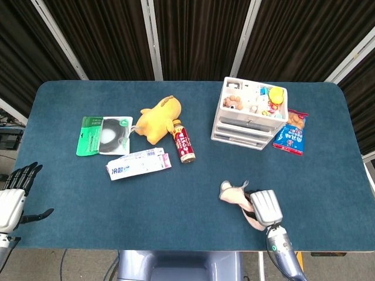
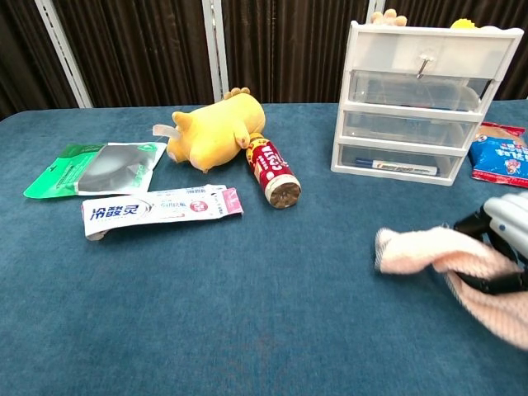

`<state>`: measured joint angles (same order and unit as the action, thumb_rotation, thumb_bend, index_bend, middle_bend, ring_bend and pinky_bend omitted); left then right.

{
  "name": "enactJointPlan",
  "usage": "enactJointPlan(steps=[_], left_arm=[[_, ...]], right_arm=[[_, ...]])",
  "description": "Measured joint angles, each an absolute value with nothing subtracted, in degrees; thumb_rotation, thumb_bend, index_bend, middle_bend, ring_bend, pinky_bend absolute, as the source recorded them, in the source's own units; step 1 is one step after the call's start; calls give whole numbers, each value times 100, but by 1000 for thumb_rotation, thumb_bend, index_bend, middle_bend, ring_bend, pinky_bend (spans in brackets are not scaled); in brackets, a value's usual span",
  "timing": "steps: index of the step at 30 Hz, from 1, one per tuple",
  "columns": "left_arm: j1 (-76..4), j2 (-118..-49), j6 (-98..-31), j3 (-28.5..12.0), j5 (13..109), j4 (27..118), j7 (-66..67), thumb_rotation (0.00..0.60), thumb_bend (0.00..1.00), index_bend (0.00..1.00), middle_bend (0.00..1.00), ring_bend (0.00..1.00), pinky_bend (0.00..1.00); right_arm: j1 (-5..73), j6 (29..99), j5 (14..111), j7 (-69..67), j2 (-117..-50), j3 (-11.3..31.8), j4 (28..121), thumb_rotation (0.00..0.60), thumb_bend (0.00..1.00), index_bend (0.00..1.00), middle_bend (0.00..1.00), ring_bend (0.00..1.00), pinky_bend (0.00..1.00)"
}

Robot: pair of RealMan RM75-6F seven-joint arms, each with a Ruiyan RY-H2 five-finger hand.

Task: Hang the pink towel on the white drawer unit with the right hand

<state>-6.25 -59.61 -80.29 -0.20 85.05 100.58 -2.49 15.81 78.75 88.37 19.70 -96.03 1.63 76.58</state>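
The pink towel is bunched on the blue table near its front right. My right hand grips its right part, with the free end lying to the left. The white drawer unit stands at the back right, well beyond the hand, its top tray filled with small items. At the table's front left corner, my left hand hangs with fingers spread, holding nothing; the chest view does not show it.
A yellow plush toy, a red bottle, a toothpaste box and a green packet lie left of centre. A blue snack bag lies right of the drawer unit.
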Motion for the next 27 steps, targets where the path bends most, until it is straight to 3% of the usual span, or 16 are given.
enactJointPlan(steps=[12, 27], left_arm=[[-643, -5984, -7958, -46, 8381, 10116, -167, 600, 31, 0, 0, 0, 0], [-632, -6185, -8113, -125, 8374, 10024, 93, 600, 31, 0, 0, 0, 0]], right_arm=[[1998, 8791, 10002, 918, -8962, 334, 7183, 600, 439, 708, 720, 723, 850], [2579, 8571, 9755, 17, -8764, 833, 6658, 600, 439, 707, 720, 724, 850]])
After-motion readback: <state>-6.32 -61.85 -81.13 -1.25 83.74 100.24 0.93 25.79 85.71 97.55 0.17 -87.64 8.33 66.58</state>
